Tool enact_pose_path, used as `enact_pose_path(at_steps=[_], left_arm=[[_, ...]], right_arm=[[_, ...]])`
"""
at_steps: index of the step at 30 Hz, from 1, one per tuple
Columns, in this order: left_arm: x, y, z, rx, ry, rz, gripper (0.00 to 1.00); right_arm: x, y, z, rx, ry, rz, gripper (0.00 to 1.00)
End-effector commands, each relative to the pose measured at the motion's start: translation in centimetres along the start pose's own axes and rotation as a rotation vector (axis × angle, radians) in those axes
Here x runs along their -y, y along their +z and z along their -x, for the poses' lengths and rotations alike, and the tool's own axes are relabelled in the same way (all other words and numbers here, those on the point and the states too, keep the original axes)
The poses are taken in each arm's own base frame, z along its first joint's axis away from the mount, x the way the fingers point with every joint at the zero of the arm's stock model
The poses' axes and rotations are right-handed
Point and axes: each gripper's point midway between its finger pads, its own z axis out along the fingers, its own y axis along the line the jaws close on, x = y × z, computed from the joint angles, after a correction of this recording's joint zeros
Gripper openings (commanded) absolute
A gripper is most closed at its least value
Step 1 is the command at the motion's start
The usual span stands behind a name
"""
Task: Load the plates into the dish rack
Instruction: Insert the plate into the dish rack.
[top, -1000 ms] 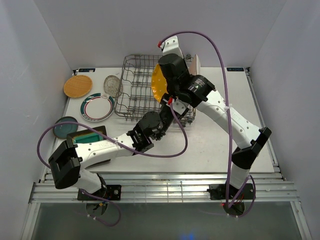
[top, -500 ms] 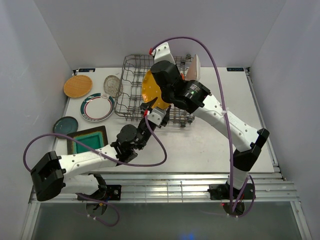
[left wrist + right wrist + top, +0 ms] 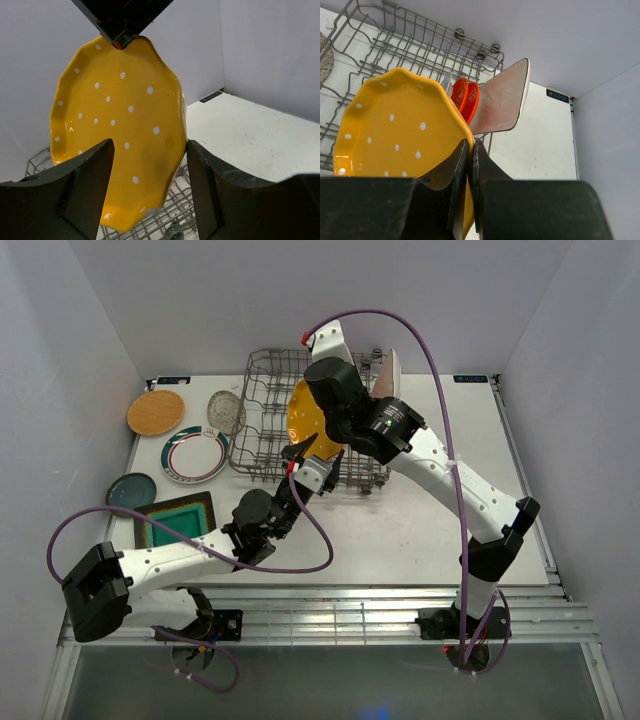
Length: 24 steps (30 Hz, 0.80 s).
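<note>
Right fingers (image 3: 487, 167) are clamped tight on the rim of the yellow plate (image 3: 395, 130), a scalloped one with white dots, holding it upright above the dish rack (image 3: 262, 435). Left fingers (image 3: 85, 185) stand wide apart and empty at 6 o'clock of that plate, not touching it. Inside the rack, toward 3 o'clock, stand an orange-red plate (image 3: 470, 100) and a leaning white rectangular plate (image 3: 502, 97). At 9 o'clock of the rack lie a speckled grey-beige plate (image 3: 226, 411), a wooden plate (image 3: 155, 412), a green-rimmed plate (image 3: 195, 455), a dark teal plate (image 3: 131, 490) and a square teal plate (image 3: 178, 518). A dark label (image 3: 557, 96) at the far edge of the white worktop (image 3: 420, 525) is too small to read. Pale walls (image 3: 300, 300) enclose three sides.
</note>
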Motion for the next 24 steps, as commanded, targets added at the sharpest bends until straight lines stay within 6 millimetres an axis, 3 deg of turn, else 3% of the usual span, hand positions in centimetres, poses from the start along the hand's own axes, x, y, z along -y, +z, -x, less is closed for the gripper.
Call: enact_pose_path(at_steps=[1, 19, 23, 24], left_arm=[[0.8, -0.2, -0.6, -0.001, 0.007, -0.044, 0.7], [1.8, 1.1, -3.2, -0.089, 0.072, -0.042, 0.72], [1.3, 1.3, -3.5, -0.107, 0.081, -0.005, 0.66], [1.3, 1.3, -3.6, -0.11, 0.083, -0.001, 0.61]], right_arm=[[2.7, -1.4, 4.6, 0.116, 0.174, -0.034, 0.08], [0.9, -1.1, 4.6, 0.105, 0.153, 0.022, 0.08], [0.7, -1.0, 4.5, 0.102, 0.148, 0.027, 0.08], [0.7, -1.1, 4.5, 0.103, 0.149, 0.028, 0.08]])
